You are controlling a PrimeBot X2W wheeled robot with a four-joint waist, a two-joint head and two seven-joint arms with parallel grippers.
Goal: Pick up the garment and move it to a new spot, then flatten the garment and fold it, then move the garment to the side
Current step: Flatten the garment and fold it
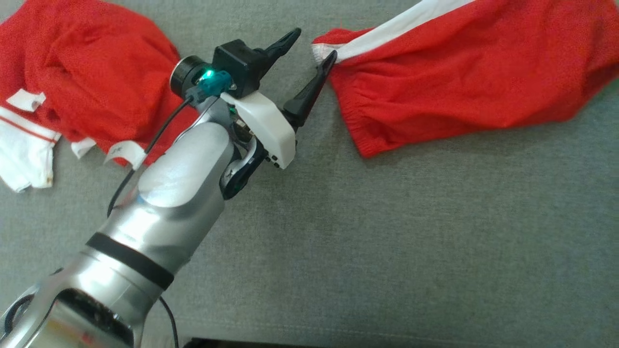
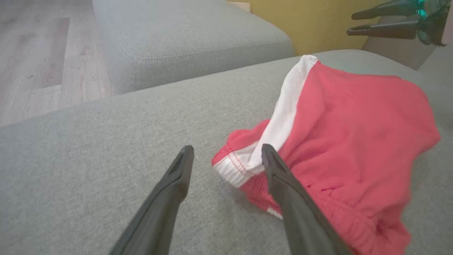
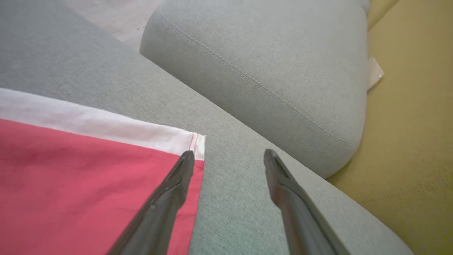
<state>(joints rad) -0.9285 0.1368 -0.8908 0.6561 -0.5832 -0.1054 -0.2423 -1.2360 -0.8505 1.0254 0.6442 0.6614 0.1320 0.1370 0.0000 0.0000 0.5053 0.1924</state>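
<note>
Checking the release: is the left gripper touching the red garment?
Cannot tell: left wrist view shows one finger of the left gripper overlapping the garment, height unclear.

Red garment (image 1: 459,82) with a white stripe (image 1: 387,29) (red-stitched hem), plain grey cushion (image 1: 387,241).

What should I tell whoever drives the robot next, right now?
Left gripper: open, holding nothing, one finger by a white-striped corner of the red garment.
Right gripper: open, holding nothing, one finger over another corner.
Done: the garment lies on the grey sofa, a little wrinkled and folded in half; a second red pile sits apart, on the robot's left.
Left: back the grippers away.
</note>
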